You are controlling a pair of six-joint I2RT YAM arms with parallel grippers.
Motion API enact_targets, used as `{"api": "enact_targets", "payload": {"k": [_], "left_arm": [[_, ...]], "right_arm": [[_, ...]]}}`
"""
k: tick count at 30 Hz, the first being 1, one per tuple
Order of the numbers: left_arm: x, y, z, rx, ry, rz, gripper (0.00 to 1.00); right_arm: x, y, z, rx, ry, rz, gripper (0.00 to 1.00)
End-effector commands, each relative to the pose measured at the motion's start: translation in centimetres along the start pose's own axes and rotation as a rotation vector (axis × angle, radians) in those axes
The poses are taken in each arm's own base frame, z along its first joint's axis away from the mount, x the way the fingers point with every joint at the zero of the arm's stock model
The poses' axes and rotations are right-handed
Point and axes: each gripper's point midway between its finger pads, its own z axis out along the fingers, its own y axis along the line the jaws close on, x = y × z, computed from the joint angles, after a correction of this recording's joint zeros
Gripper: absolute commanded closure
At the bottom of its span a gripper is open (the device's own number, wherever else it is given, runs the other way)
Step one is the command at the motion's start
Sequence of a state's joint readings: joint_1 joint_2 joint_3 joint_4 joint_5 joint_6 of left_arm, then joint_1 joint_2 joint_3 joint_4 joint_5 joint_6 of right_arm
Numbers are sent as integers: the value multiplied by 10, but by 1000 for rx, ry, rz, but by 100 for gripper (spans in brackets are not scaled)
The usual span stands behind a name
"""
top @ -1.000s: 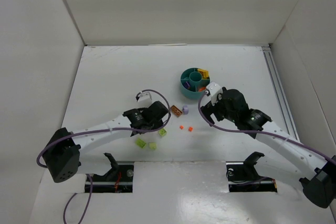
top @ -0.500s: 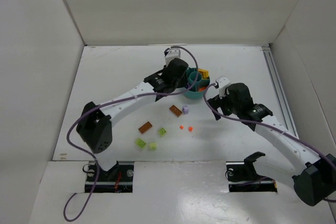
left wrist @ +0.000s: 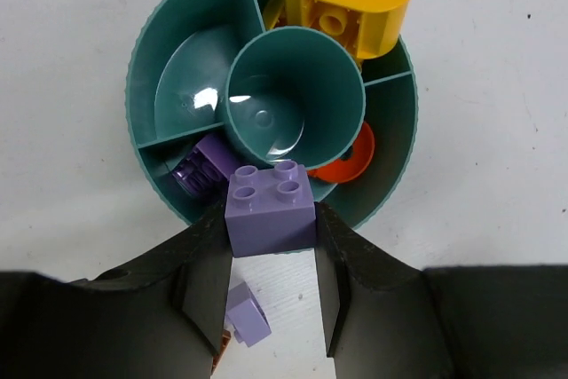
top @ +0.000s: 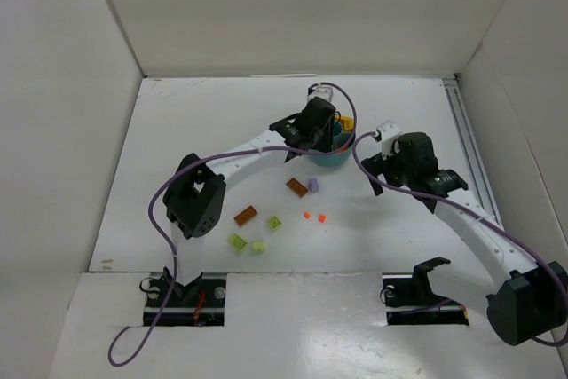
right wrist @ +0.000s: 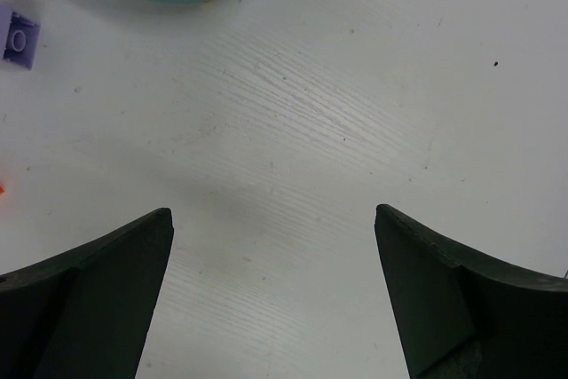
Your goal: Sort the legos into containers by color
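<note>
White table (top: 195, 148) carries everything. The teal dish (left wrist: 142, 68) sits far-centre on it, with radial compartments round a central cup (left wrist: 293, 95), which looks empty.

Left arm reaches across and is right over the dish. Right arm sits just to the dish's right, lower and off it, so the left is the nearer one.

Left pincer (left wrist: 271, 215) is clamped on a lilac brick (left wrist: 266, 193), with one finger on each side face and studs up. The brick is a square four-stud piece, so it has no real long axis. In the left wrist view it hangs over the dish's near rim, at the divider between the lilac compartment and the orange-red one.

The target compartment, already holding a lilac piece (left wrist: 202, 166), lies just left and slightly ahead of the held brick. My read is a small shift that way before letting go, or it may land on the round orange-red piece (left wrist: 351, 153) or on the rim. A yellow piece (left wrist: 342, 11) sits in the far compartment.

Right pincer (right wrist: 275, 246) is spread wide, holding nothing, with bare table beneath and the dish wall at the top edge of its view.

Loose on the table near the dish:
- a second lilac brick (top: 312, 185)
- a brown one (top: 295, 186) touching or just beside it
- another brown (top: 246, 215)
- three lime green (top: 276, 223)
- two tiny orange-red bits (top: 307, 215)
</note>
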State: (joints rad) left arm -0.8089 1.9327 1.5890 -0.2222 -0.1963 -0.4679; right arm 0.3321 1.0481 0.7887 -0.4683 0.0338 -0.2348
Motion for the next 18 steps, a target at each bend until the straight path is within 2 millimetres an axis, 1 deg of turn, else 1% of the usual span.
{"api": "enact_targets", "payload": {"k": [1, 2, 3, 4, 6, 7, 8, 10, 11, 12, 13, 14, 15, 16, 17, 18], "left_arm": [[-27, -15, -6, 63, -58, 20, 74], [-27, -15, -6, 63, -58, 20, 71], [-25, -16, -2, 61, -54, 21, 71], [-25, -9, 2, 40, -54, 17, 70], [-21, -8, 6, 35, -45, 9, 68], [-21, -8, 6, 35, -44, 8, 68], [-24, -4, 7, 28, -47, 3, 68], [-25, -5, 10, 29, -48, 3, 68], [-23, -3, 9, 25, -40, 5, 66], [-24, -1, 10, 11, -48, 4, 66], [-21, 0, 9, 6, -37, 7, 64], [-26, 1, 6, 3, -51, 4, 56], [-23, 3, 4, 2, -50, -4, 49], [-23, 3, 4, 2, -50, -5, 49], [-20, 3, 2, 11, -46, -5, 43], [-23, 1, 2, 17, -58, -8, 35]], "right_arm": [[-15, -4, -3, -13, -30, -14, 0], [-16, -3, -3, -21, -32, -14, 0], [-16, -3, -3, -21, -32, -14, 0], [-14, -2, -1, -24, -23, -14, 0], [-14, -1, -1, -33, -25, -14, 0], [-14, -1, -1, -33, -25, -14, 0], [-14, -1, -1, -33, -25, -14, 0], [-16, -1, -3, -30, -34, -14, 0], [-12, 0, -1, -33, -24, -14, 0], [-12, 0, -1, -33, -24, -14, 0], [-14, 1, -4, -39, -38, -14, 0], [-12, 1, -5, -39, -38, -14, 0], [-14, 1, -4, -37, -47, -14, 0], [-16, 0, -7, -34, -57, -14, 0], [-12, 2, -5, -37, -47, -14, 0], [-11, 2, -5, -37, -47, -14, 0]]}}
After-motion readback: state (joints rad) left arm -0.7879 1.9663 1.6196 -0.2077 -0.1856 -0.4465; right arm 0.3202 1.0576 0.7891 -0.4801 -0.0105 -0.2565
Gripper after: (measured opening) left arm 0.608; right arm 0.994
